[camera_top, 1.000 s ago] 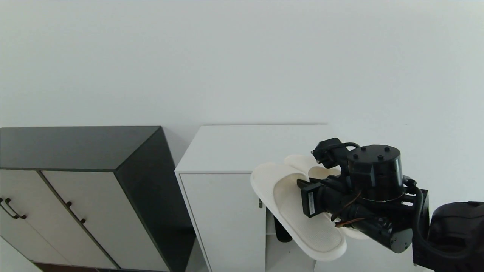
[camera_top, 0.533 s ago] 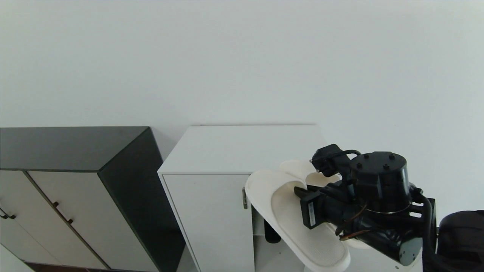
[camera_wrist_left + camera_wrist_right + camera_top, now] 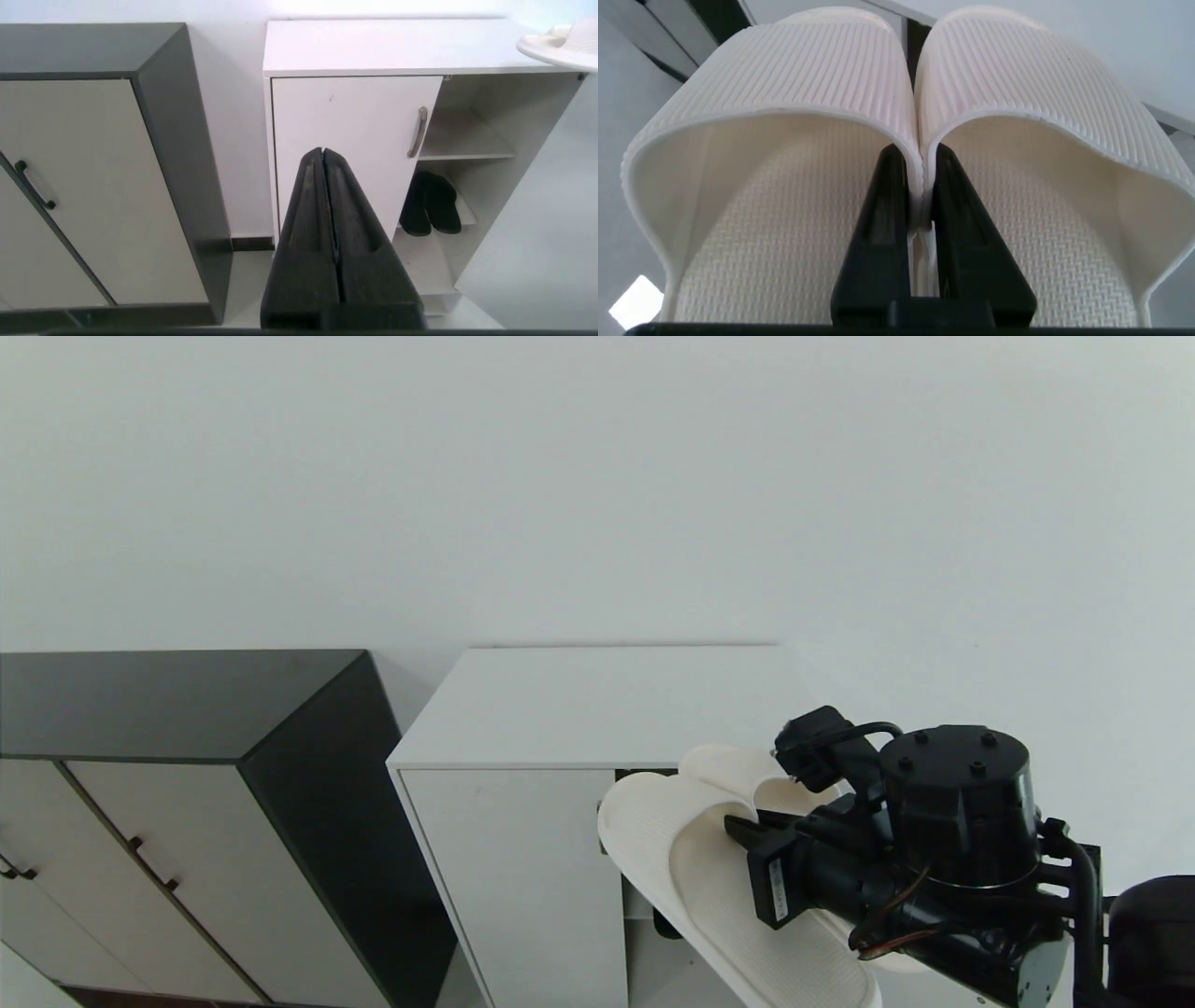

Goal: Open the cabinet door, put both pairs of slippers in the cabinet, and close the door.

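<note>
Right wrist view: the right gripper (image 3: 918, 177) is clamped on a pair of cream-white slippers (image 3: 813, 84). Its two black fingers (image 3: 882, 215) pinch the slippers' inner side walls together. One slipper lies on each side of the fingers, footbeds showing, ribbed toe straps arching just beyond the fingertips.

Head view: the pair is held tilted in the air, toes higher and nearer the white cabinet (image 3: 597, 700), heels lower and closer to the robot. The slippers overlap the cabinet's front top edge on its right side. The cabinet's left door (image 3: 513, 877) is closed. A dark cabinet (image 3: 187, 700) with pale doors stands just beside it on the left.

Left wrist view: the left gripper (image 3: 324, 157) has its fingers pressed flat together with nothing between them. It hangs in front of the white cabinet's closed door, well apart from the slippers. The right half of the white cabinet stands open, showing shelves (image 3: 472, 149). A pair of black slippers (image 3: 430, 203) rests on a lower shelf, just past the closed door's metal handle (image 3: 417, 131). The white slippers' toes show near the cabinet's top edge above this open side.
</note>
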Controlling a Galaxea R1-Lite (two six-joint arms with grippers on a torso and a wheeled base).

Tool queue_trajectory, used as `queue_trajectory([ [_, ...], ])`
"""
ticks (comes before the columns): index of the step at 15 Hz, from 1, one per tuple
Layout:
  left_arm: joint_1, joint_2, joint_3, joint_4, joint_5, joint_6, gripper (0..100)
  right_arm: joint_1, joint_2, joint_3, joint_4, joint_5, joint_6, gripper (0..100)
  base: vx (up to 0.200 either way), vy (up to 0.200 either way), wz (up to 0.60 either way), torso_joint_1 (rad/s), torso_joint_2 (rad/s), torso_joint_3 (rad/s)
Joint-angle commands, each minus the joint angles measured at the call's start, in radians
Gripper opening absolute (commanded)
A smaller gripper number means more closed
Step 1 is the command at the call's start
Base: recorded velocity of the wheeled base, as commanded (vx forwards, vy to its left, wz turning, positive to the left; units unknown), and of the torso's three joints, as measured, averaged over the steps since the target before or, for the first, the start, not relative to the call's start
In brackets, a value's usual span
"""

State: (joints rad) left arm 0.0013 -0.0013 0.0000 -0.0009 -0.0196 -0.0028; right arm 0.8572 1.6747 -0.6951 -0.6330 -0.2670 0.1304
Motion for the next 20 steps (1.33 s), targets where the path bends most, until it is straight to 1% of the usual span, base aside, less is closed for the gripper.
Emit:
queue_trajectory([
  [1,0.000,0.001,0.000,-0.001,0.000,0.000,0,0.000,0.007,0.000,-0.001,-0.001,0.000,0,0.000,0.000,0.00,0.000,0.00,0.000],
  [4,0.000,0.001,0.000,-0.001,0.000,0.000,0,0.000,0.010,0.000,-0.002,-0.001,0.001,0,0.000,0.000,0.00,0.000,0.00,0.000],
  [9,0.000,0.001,0.000,-0.001,0.000,0.000,0,-0.001,0.010,0.000,-0.002,-0.001,0.001,0,0.000,0.000,0.00,-0.150,0.35,0.194],
  [20,0.000,0.001,0.000,-0.001,0.000,0.000,0,-0.001,0.017,0.002,-0.002,-0.001,0.000,0,0.000,0.000,0.00,-0.220,0.53,0.308],
])
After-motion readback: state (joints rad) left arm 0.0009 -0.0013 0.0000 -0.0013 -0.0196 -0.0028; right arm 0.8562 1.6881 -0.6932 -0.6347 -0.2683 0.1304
